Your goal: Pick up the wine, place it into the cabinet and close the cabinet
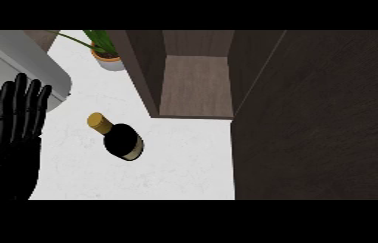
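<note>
The wine bottle [120,139] is dark with a gold cap and a tan label band, and it sits on the white counter [184,157] left of centre. Behind it the dark wood cabinet [193,84] stands open, its inner shelf bare. Its door [306,117] is swung out and fills the right side of the view. My left hand [22,112] rests open at the left edge, fingers up, apart from the bottle. My right hand does not show.
A potted plant [107,54] in a white pot stands at the back, left of the cabinet. A grey-white appliance [33,69] sits in the back left corner behind my left hand.
</note>
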